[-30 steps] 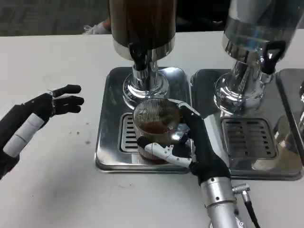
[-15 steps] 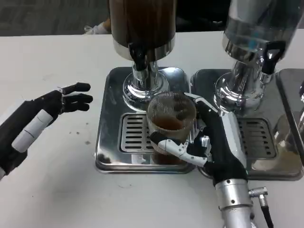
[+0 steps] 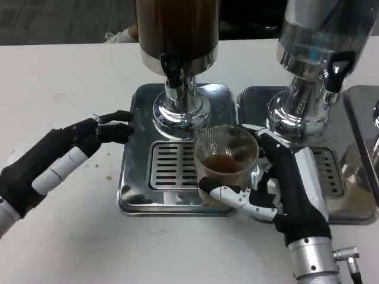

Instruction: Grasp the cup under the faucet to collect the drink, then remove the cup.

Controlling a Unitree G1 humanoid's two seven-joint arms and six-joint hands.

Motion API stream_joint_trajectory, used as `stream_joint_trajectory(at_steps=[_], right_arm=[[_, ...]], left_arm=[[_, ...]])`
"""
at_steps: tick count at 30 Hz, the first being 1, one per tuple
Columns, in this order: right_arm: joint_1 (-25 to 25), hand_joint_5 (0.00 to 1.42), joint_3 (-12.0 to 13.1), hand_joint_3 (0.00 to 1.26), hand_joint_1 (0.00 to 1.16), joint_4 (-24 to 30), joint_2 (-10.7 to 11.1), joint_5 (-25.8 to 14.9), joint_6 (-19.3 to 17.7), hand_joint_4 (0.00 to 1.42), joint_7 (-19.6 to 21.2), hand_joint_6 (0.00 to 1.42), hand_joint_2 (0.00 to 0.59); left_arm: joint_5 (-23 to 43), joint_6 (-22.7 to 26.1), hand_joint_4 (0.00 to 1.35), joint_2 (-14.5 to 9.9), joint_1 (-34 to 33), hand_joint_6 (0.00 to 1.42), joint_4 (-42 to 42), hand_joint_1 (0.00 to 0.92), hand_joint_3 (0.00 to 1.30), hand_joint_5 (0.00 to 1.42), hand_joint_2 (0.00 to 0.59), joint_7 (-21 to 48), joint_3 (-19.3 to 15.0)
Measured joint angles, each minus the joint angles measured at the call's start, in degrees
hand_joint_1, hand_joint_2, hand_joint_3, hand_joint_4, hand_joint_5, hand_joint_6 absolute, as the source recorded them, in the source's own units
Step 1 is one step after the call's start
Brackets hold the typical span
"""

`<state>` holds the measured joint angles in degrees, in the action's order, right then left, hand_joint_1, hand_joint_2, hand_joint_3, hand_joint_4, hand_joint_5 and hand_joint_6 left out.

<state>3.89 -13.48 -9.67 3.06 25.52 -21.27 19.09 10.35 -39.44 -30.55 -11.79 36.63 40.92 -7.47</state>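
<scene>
Fingers on my left hand (image 3: 71, 151) are stretched out and slightly apart, holding nothing, their tips hovering at the left rim of the steel drip tray (image 3: 133, 198). Moving right, the dark drink dispenser (image 3: 177, 35) stands over the tray with its faucet (image 3: 172, 65) above the slotted grate (image 3: 172, 165). Next comes the cup (image 3: 227, 163), a ribbed clear glass with brown drink in the bottom, upright, its long axis vertical. It sits off to the right of the faucet, over the tray's right edge rather than the grate. I think it is lifted clear of the tray, though from this angle I can't be sure. My right hand (image 3: 284, 189) grips it, thumb across its front, fingers wrapped around its far side, palm against its right side. So the right hand owns the removal: I'd carry the cup on rightward and toward me, keeping it level, while the left hand keeps moving right, in over the tray.
</scene>
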Motion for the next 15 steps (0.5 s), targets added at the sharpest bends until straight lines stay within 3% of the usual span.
stream_joint_trajectory(at_steps=[9,15], right_arm=[[4.7,1.04,1.3,0.76,0.96,7.5,0.4,-0.8,1.9,0.84,-3.9,1.31,0.158],[6.1,1.05,1.8,0.78,0.97,8.1,0.3,-1.0,2.8,0.87,-4.8,1.32,0.153]], left_arm=[[-1.8,-3.1,0.25,0.0,1.4,0.16,-3.6,0.0,0.24,0.25,0.082,-0.1,1.5],[-1.8,-3.1,0.24,-0.2,2.2,0.16,-4.0,0.0,0.23,0.25,0.079,-0.1,1.5]])
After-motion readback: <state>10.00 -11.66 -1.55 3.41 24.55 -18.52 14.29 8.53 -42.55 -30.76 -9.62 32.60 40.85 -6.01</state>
